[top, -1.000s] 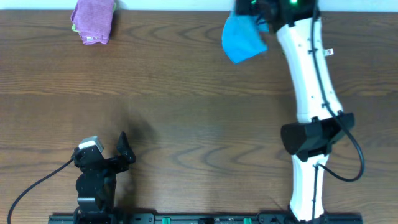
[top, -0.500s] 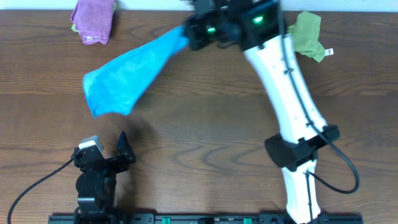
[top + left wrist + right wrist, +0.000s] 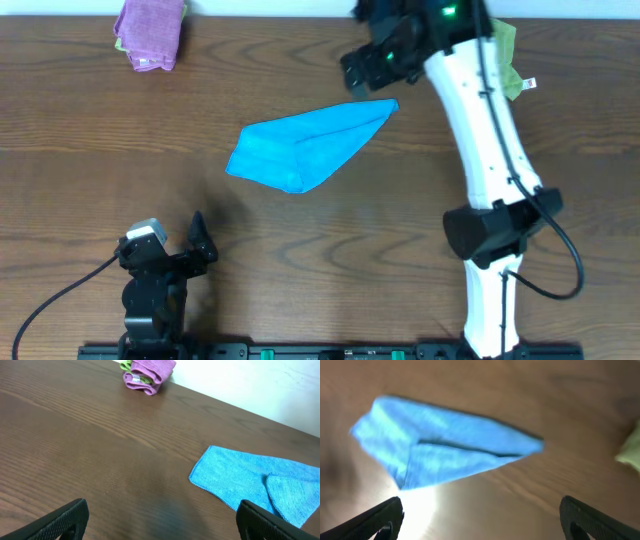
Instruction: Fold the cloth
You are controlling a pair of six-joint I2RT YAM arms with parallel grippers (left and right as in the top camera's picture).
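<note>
The dark wood counter [image 3: 90, 190] is mostly bare. The white right arm [image 3: 490, 150] reaches across it to the far side. The cloth [image 3: 305, 148] lies in the middle of the counter as a lopsided wedge, with one flap doubled over itself and its narrow tip pointing toward the right pincer [image 3: 480, 505]. That pincer hovers just past the tip, spread wide and holding nothing. The left pincer [image 3: 162, 507] is also released and empty, sitting near the front edge, well apart from the cloth.

I'd worry about folding from this shape. With the flap unflattened, the edges won't meet, and a pinch there may catch only one layer. The yellow-green cloth [image 3: 508, 55] beside the right arm could get swept along. The purple cloth [image 3: 150, 32] is safely far off.
</note>
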